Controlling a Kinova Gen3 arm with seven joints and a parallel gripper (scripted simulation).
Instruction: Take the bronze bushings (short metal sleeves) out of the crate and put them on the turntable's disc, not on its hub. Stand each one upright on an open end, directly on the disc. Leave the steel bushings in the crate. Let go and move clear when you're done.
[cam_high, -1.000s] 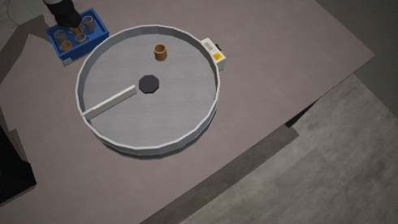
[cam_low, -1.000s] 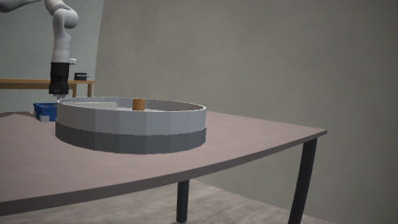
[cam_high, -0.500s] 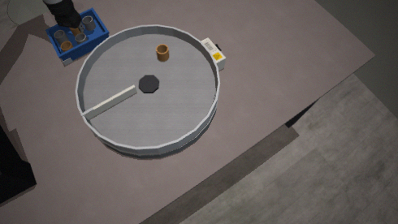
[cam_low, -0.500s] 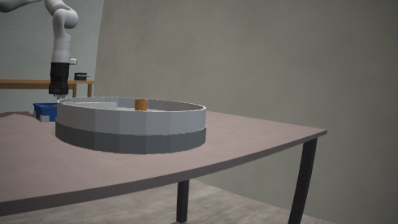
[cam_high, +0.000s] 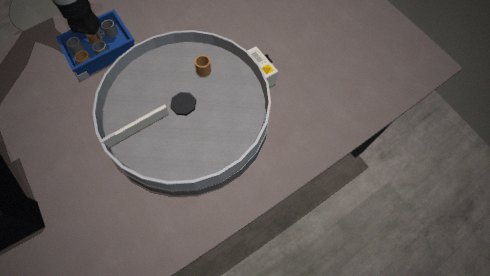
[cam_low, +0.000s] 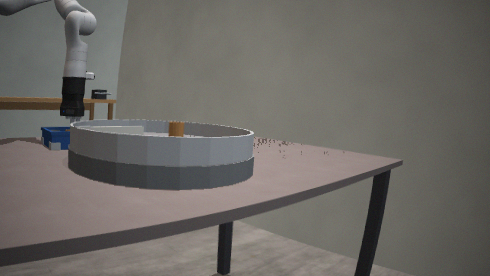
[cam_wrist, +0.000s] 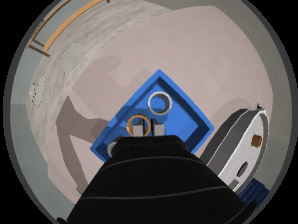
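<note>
On the turntable's grey metal disc (cam_high: 200, 145) (cam_low: 159, 134) (cam_wrist: 245, 151) we have one upright bronze bushing (cam_high: 203, 71) (cam_low: 176, 129) (cam_wrist: 256, 141); two more remain in the blue crate (cam_high: 111, 59) (cam_low: 56, 138) (cam_wrist: 187, 100), one of them gripped by our fingers.

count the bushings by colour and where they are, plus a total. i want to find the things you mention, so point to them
bronze bushings in the crate (cam_high: 128, 44) (cam_low: 62, 140) (cam_wrist: 186, 100): 2
steel bushings in the crate: 3
bronze bushing (cam_high: 203, 71) (cam_low: 176, 129) (cam_wrist: 256, 141) on the disc (cam_high: 215, 130) (cam_low: 159, 134) (cam_wrist: 250, 153): 1
total: 6
</note>
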